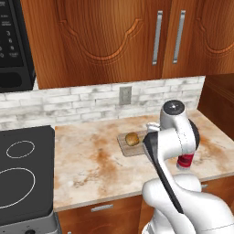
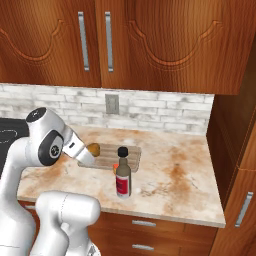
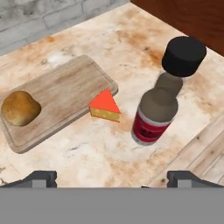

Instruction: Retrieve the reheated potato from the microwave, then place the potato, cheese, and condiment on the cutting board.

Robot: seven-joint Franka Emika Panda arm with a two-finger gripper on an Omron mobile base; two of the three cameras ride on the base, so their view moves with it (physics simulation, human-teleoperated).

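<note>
Potato: the small round golden-brown potato sits on the pale wooden cutting board, so that job is done.
Cheese: the orange wedge of cheese touches the board's edge on the marble surface.
Bottle: the dark-capped, red-label condiment bottle stands beside it.
Pincer: the pincer is spread wide and empty above them, ready to pick.

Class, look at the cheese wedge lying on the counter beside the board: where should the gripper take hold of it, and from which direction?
Come straight down on the cheese and close the open gripper across its two slanted sides, near the wide rind end. It lies flat and low, so there is little side face to catch; the bottle stands close by.
</note>
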